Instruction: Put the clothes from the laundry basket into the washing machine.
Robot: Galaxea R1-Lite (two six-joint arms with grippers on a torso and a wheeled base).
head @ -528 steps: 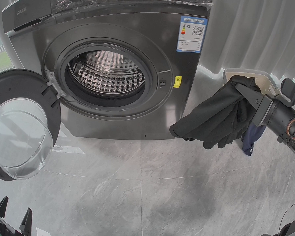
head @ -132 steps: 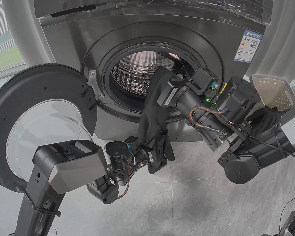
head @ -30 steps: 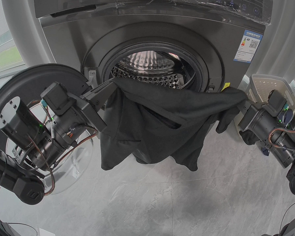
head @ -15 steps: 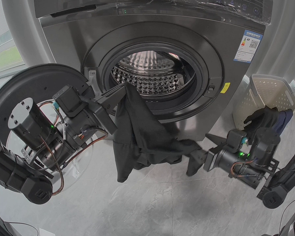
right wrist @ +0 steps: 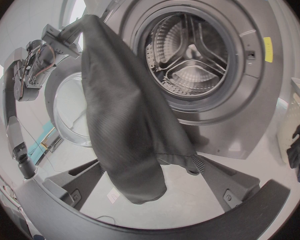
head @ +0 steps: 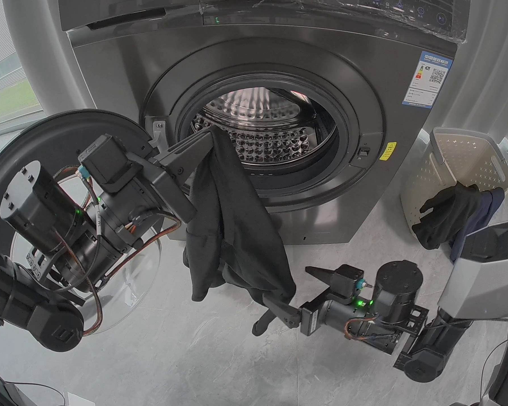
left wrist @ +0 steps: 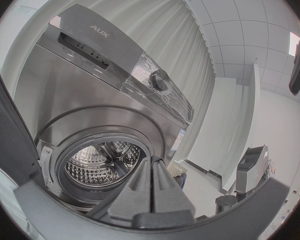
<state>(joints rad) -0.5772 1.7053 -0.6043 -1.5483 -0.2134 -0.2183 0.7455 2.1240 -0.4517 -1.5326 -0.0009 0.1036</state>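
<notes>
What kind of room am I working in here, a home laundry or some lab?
Probably a mock laundry corner in a lab or office: a front-loading washing machine, a laundry basket beside it, and grid ceiling panels overhead.

Hidden, cut off:
Black garment [head: 231,226] covers the left rim of the drum mouth [head: 265,136]; door [head: 51,142] cut off at the left edge; basket [head: 429,184] bottom hidden behind its own wall; label [head: 427,79] print too small to read.
</notes>
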